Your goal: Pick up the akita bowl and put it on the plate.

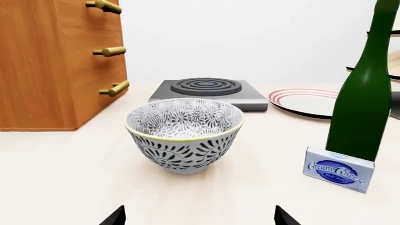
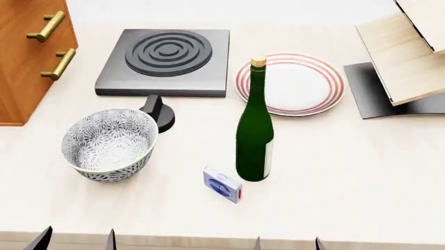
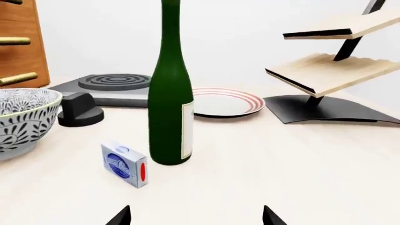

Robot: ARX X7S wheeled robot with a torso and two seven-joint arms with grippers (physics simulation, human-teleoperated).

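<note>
The akita bowl (image 2: 109,143) stands upright on the pale counter at the left, white with a dense grey-black floral pattern; it also shows in the left wrist view (image 1: 185,135) and partly in the right wrist view (image 3: 22,119). The plate (image 2: 292,82), white with red rings, lies flat at the back, right of the stove burner (image 1: 304,101) (image 3: 225,102). My left gripper (image 2: 76,240) (image 1: 198,219) hangs open at the counter's near edge, short of the bowl, nothing between its fingers. My right gripper (image 2: 287,244) (image 3: 196,218) is open too, near the front edge.
A tall green bottle (image 2: 255,130) stands between bowl and plate. A small cream cheese box (image 2: 222,184) lies in front of it. A dark stove burner (image 2: 167,61) with a black knob (image 2: 158,112) sits behind the bowl. A wooden cabinet (image 2: 28,52) is at left, a wooden rack (image 2: 407,52) at right.
</note>
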